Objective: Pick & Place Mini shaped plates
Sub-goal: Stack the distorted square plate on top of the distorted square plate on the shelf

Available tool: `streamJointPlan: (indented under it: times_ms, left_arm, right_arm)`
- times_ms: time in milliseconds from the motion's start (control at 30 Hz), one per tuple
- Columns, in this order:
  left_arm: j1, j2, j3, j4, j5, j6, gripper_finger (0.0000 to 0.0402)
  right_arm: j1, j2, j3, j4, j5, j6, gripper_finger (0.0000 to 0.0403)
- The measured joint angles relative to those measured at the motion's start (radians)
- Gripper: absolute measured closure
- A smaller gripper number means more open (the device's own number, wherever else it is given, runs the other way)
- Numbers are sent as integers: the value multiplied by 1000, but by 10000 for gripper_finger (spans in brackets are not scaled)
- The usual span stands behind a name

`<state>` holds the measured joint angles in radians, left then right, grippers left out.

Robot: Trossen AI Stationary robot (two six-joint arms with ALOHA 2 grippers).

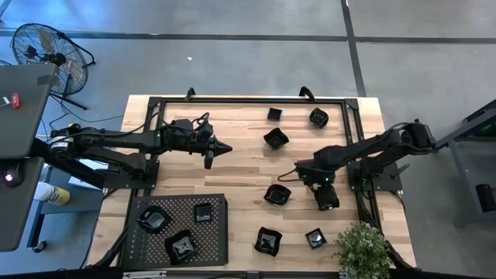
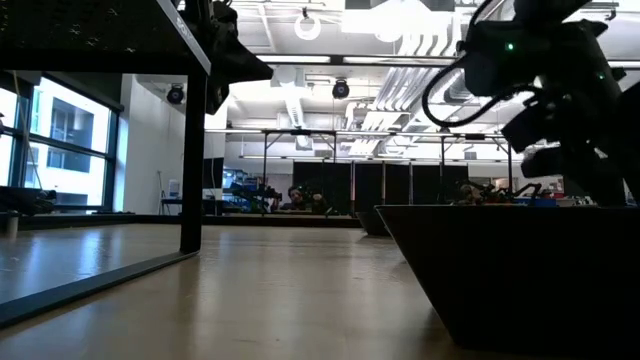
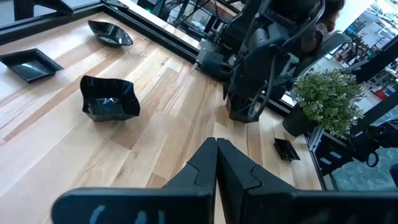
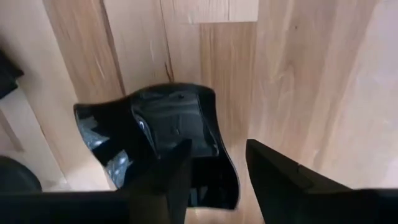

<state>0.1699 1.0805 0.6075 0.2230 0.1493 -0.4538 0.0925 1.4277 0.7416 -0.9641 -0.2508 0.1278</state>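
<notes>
Right gripper (image 4: 217,171) hanging low over the table (image 1: 232,174), jaws partly apart, straddling one wall of a small black dish (image 4: 168,134). Judged: mid-pick or release, unclear which. Three dishes sitting in the tray (image 1: 221,236); others scattered. Next: squeeze the wall, lift. Left gripper (image 3: 216,168) pinched together, idle mid-table.

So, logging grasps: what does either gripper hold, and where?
Nothing. Right gripper is open astride a plate's rim; left gripper is shut, empty.
</notes>
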Motion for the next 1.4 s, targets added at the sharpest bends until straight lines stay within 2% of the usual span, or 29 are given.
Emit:
streamJointPlan:
  times_ms: [133, 367, 700, 833, 967, 1100, 1267, 1400]
  left_arm:
    - [0, 0, 0, -18, 0, 0, 401]
    - [0, 0, 0, -17, 0, 0, 401]
    - [0, 0, 0, -10, -3, -2, 401]
    - [0, 0, 0, -10, -8, -2, 401]
    - [0, 0, 0, -10, -26, -1, 401]
    - [0, 0, 0, -13, -27, -1, 401]
    - [0, 0, 0, -16, -27, -1, 401]
    - [0, 0, 0, -16, -27, -1, 401]
  right_arm:
    - [0, 0, -22, 46, -10, 26, 291]
    - [-1, -1, -19, 58, -21, 55, 391]
    - [-29, -56, 88, -16, -48, 151, 400]
    - [-57, -101, 142, -57, -57, 212, 399]
    - [-46, -124, 140, -62, -41, 203, 393]
    - [8, -118, 68, 5, -37, 148, 348]
    - [59, -118, -25, 112, 23, 174, 279]
    - [75, -118, -79, 175, 44, 211, 260]
